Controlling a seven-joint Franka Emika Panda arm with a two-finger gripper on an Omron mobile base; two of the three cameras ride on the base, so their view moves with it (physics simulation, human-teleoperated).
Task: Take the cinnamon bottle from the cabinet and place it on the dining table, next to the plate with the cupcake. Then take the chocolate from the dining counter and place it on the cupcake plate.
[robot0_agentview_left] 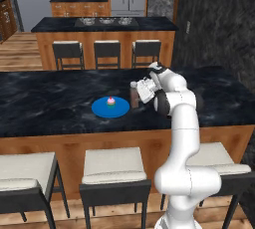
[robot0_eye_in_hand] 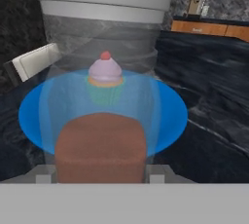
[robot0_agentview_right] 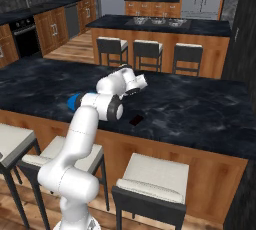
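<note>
The cinnamon bottle (robot0_agentview_left: 133, 98) stands upright on the dark dining counter, just right of the blue plate (robot0_agentview_left: 101, 109) that carries the cupcake (robot0_agentview_left: 110, 102). My gripper (robot0_agentview_left: 137, 92) reaches in from the right and is shut on the bottle. Seen from the hand, the see-through bottle (robot0_eye_in_hand: 100, 142) with grey cap and brown powder sits between my fingertips (robot0_eye_in_hand: 158, 174), and the cupcake (robot0_eye_in_hand: 104, 72) and plate (robot0_eye_in_hand: 171, 116) show through and behind it. A small dark brown chocolate (robot0_agentview_right: 135, 120) lies on the counter near its front edge, right of my arm.
Padded stools (robot0_agentview_left: 114, 166) line the counter's near edge. Beyond the counter stands a kitchen island (robot0_agentview_left: 104, 24) with three dark chairs (robot0_agentview_left: 107, 51). A dark wall (robot0_agentview_left: 219, 24) closes the right side. Bare counter (robot0_agentview_left: 45, 98) stretches left of the plate.
</note>
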